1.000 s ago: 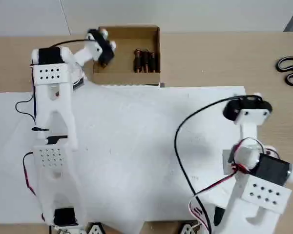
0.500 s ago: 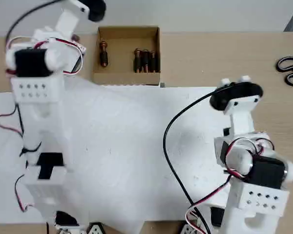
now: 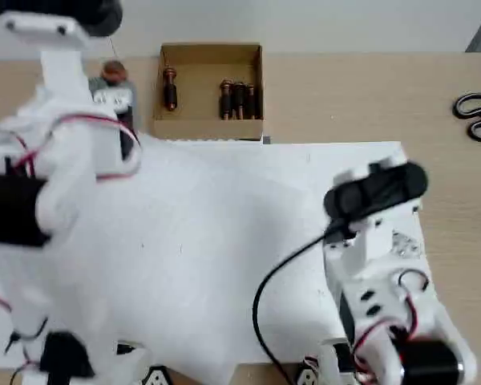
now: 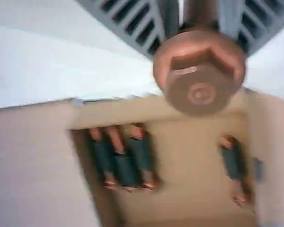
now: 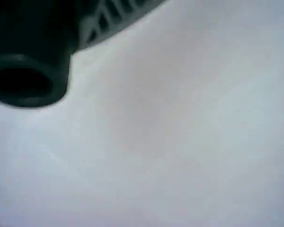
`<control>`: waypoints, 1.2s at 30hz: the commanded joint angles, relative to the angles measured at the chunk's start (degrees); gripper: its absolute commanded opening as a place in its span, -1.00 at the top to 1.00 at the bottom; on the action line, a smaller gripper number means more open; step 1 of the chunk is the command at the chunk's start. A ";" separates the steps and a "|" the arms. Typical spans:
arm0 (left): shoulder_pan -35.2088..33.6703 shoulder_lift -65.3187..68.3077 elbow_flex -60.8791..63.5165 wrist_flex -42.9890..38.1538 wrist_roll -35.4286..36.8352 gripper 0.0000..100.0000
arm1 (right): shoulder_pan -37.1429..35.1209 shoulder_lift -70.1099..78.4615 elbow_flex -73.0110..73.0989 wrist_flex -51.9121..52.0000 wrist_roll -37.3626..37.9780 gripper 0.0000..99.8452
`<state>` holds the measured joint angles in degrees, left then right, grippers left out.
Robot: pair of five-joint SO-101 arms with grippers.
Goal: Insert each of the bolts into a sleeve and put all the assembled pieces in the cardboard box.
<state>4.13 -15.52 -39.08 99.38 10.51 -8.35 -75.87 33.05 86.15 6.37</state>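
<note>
Step in hand: I judge this to be the joining step. One arm holds a bolt and the other a sleeve, and the two are not yet mated.
Left tool (image 4: 199,14): pinching the bolt (image 4: 199,71) by its shank, with the hex head sticking out past the fingertips. In the high view it sits just beside the left wall of the cardboard box (image 3: 200,108).
Right tool (image 5: 71,33): looks closed on a dark hollow sleeve (image 5: 26,80), whose open end faces the wrist camera. It hangs over the white sheet (image 3: 248,224), well apart from the bolt.
Next move: I would bring the two arms together, line the bolt's shank up with the sleeve's bore, and push it in straight. The fit looks close, so I expect a tilted approach to jam.
Cardboard box: open-topped, at the far edge of the counter (image 3: 345,96) and touching the sheet's edge.
Box contents: a lone assembled piece (image 3: 170,87) lies near the left wall. Three assembled pieces (image 3: 239,99) lie side by side near the right wall, with bare floor between the lone one and the three.
Progress: four pieces are boxed. I see no loose bolts or sleeves on the sheet, so I take this one to be the last.
Elsewhere: scissors (image 3: 477,112) at the counter's right edge, away from the work.
</note>
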 commanded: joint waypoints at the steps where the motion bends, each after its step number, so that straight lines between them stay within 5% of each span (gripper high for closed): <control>1: 2.37 -8.88 9.36 0.00 12.04 0.99 | -2.07 -7.52 5.63 -4.00 -0.53 0.99; 10: 3.52 -25.23 34.42 -12.40 24.18 0.99 | -13.32 -24.57 22.68 -9.19 -0.53 0.99; 23: 14.24 -56.97 80.48 -40.62 25.67 0.99 | -25.27 -28.00 37.71 -23.52 -0.35 0.99; 36: 22.59 -79.82 107.47 -53.63 25.67 0.99 | -33.54 -27.91 41.85 -25.01 -0.35 0.99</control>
<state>24.70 -92.44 66.77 48.84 35.82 -41.23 -103.56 74.99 63.82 6.37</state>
